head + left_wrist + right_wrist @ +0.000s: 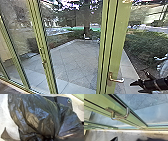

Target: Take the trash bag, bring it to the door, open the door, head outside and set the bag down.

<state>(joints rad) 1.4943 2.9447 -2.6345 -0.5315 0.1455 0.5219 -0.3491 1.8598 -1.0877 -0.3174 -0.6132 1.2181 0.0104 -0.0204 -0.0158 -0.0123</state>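
Whether the right gripper is open or closed, I cannot tell; it holds nothing visible and sits near the door handle, apart from it. Behind it the dark right arm stretches roughly level, aimed toward the handle. The black trash bag bunches at the left wrist; the left gripper's grip on it, I cannot tell.

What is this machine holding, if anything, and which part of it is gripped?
Apparently the bag, seemingly by its bunched part at the left gripper, though the plastic hides the grip. The right gripper looks empty, beside the handle.
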